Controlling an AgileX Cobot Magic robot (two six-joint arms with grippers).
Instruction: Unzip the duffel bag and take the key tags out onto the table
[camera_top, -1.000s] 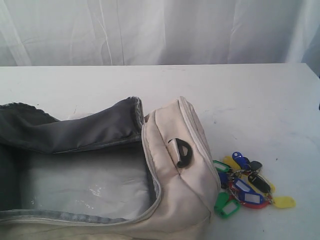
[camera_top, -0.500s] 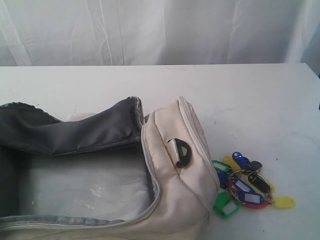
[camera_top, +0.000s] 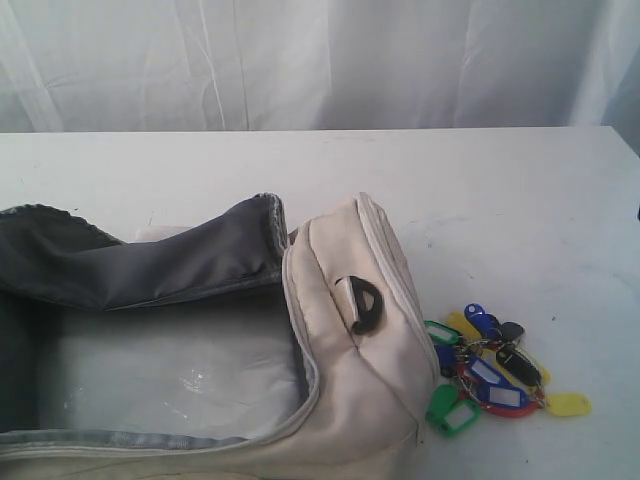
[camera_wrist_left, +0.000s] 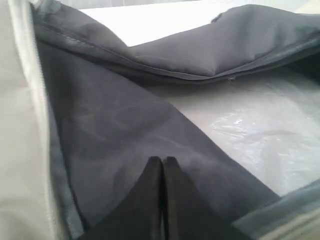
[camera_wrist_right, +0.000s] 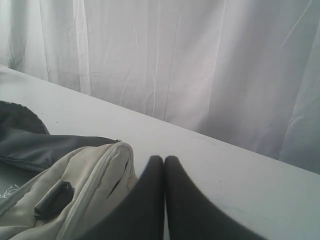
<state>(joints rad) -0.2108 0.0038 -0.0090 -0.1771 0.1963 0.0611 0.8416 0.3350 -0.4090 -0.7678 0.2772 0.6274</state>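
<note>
The cream-white duffel bag (camera_top: 350, 300) lies unzipped on the white table (camera_top: 500, 190), its dark grey lining (camera_top: 150, 265) showing around a pale floor. The key tags (camera_top: 485, 375), a bunch in red, green, blue, yellow and black, rest on the table just right of the bag's end. Neither gripper appears in the exterior view. In the left wrist view my left gripper (camera_wrist_left: 162, 160) is shut and empty over the bag's lining (camera_wrist_left: 115, 125). My right gripper (camera_wrist_right: 164, 159) is shut and empty above the table, beside the bag's end (camera_wrist_right: 85, 175) with its black D-ring (camera_wrist_right: 52, 197).
A white curtain (camera_top: 320, 60) hangs behind the table's far edge. Bare tabletop stretches behind the bag and to its right. The bag runs off the exterior view's left and lower edges.
The bag's near rim and end have sagged slightly lower; the key tags have not moved.
</note>
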